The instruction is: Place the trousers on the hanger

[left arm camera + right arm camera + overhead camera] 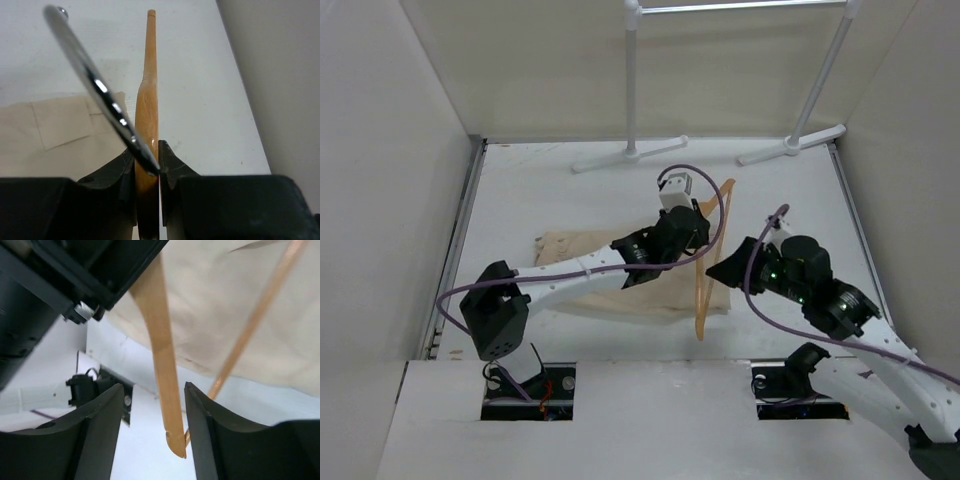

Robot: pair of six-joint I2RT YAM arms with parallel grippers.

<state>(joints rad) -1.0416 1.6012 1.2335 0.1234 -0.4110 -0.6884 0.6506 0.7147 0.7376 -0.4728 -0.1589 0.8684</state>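
Note:
The wooden hanger [712, 255] is held upright on edge above the right end of the beige trousers [575, 250], which lie flat on the table. My left gripper [685, 235] is shut on the hanger [147, 105] at its neck, and the metal hook [95, 80] sticks out past the jaws. The trousers [60, 135] show below left in the left wrist view. My right gripper [728, 268] is open. In the right wrist view its jaws [154, 390] stand on either side of the lower end of one hanger arm [162, 365] without touching it. The crossbar [255, 320] runs over the trousers [225, 300].
A white clothes rack [632, 100] stands at the back, its feet [790, 148] on the table. White walls close in the left, right and back sides. The left arm's black body [75, 270] is close to my right gripper.

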